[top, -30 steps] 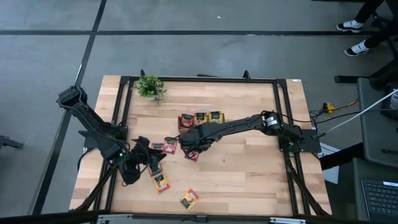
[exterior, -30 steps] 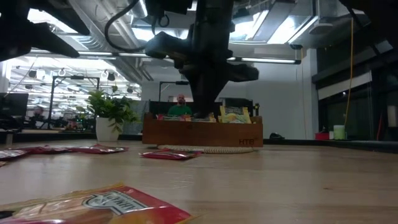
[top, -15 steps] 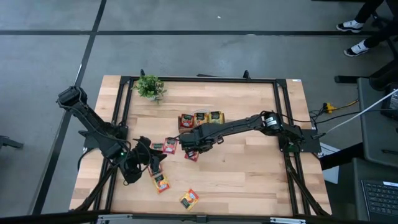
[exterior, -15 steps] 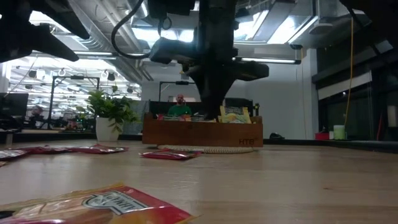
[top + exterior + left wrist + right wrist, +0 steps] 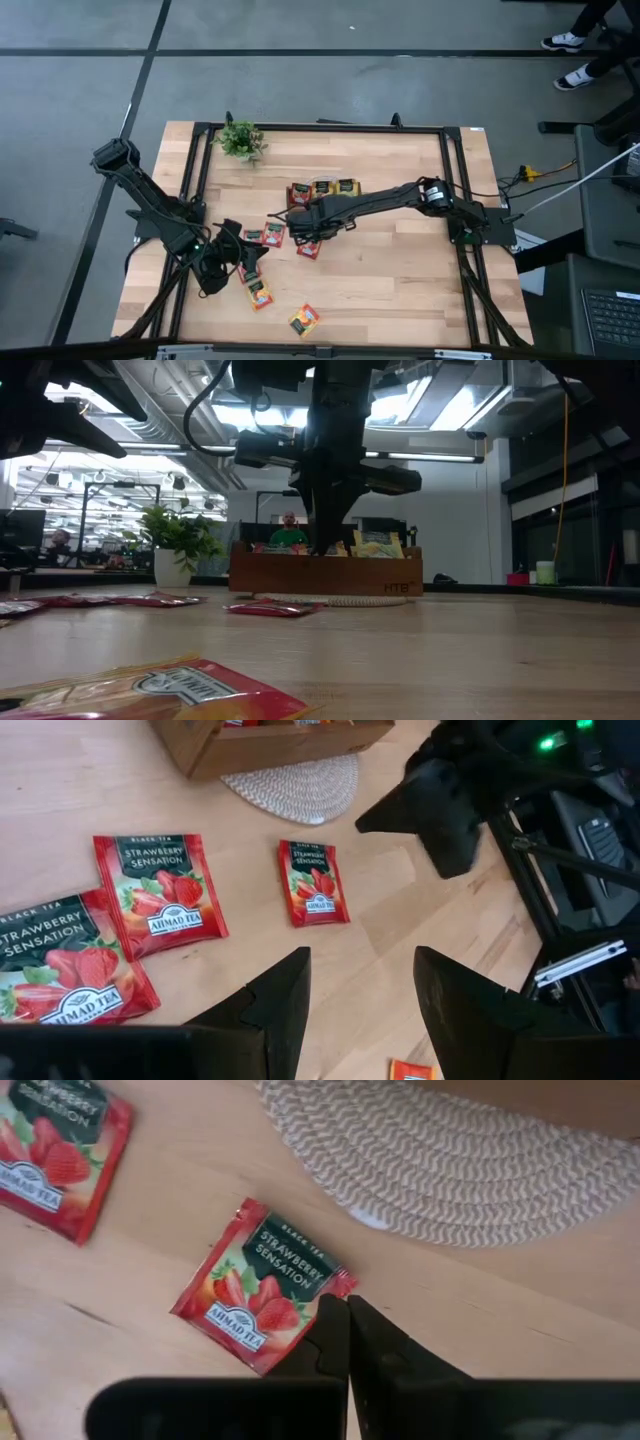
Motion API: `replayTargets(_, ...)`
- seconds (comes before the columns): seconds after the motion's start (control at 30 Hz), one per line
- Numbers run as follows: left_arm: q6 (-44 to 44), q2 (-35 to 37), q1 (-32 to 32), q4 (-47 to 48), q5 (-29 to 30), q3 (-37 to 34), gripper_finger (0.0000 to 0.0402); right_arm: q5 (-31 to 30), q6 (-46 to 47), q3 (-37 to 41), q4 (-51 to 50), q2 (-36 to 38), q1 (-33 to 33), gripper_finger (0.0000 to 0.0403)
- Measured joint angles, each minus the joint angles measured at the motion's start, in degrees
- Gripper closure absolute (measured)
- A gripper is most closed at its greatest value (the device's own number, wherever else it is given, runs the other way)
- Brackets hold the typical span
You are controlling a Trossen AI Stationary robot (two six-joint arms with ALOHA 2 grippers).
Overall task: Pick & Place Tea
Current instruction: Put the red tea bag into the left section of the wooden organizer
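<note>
Right gripper (image 5: 347,1342) shifted slightly toward wooden tray (image 5: 325,573), fingers shut, nothing held; red strawberry sachet (image 5: 262,1285) flat on table beneath. Left gripper (image 5: 360,990) parted, empty. Judged step: regrasp; needs jaws reopened.

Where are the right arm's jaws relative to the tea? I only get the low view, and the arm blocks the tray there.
Observer: In the right wrist view they hang shut over one edge of a red strawberry sachet that lies flat on the wood.
Operator: Is that sachet on the woven mat?
Observer: No, beside it. There is bare wood between it and the mat, which lies under the wooden tray.
Operator: And the left arm?
Observer: Its jaws stand open above the table, with two more red sachets lying ahead of them.
</note>
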State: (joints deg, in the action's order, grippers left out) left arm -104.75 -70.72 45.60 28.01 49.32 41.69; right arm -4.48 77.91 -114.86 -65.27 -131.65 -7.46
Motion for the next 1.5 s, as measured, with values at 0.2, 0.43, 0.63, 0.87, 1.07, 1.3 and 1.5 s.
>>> replayTargets(0.2, 0.0, 0.0, 0.0, -0.1, -0.2, 0.0, 0.0229, 2.4, -0.6, 0.0, 1.2, -3.4, 0.0, 0.0401)
replayTargets(0.43, 0.0, 0.0, 0.0, -0.4, -0.8, 0.0, 0.0229, 2.6, -1.9, 0.0, 1.2, -5.2, 0.0, 0.0401)
replayTargets(0.63, -0.1, 0.0, 0.0, -0.7, -1.0, 0.0, 0.0229, 2.6, -2.0, 0.1, 1.5, -6.1, 0.0, 0.0401)
replayTargets(0.87, -0.8, -0.8, -0.5, -4.6, -3.5, 0.0, 0.0229, 2.6, -2.0, 0.0, 2.7, -6.5, 0.0, 0.0401)
replayTargets(1.07, -1.0, -6.9, -3.1, -11.3, -10.6, 0.0, 0.0228, 2.6, -1.9, 0.0, 3.1, -6.6, 0.0, 0.0401)
replayTargets(1.3, -6.1, -15.8, -5.3, -20.1, -12.6, 0.0, 0.0194, 2.6, -1.9, 0.0, 3.4, -6.6, 0.0, 0.0401)
replayTargets(1.5, -1.9, -19.9, -5.3, -26.2, -12.9, 0.0, 0.0142, 2.6, -2.0, 0.0, 4.6, -6.6, 0.0, 0.0401)
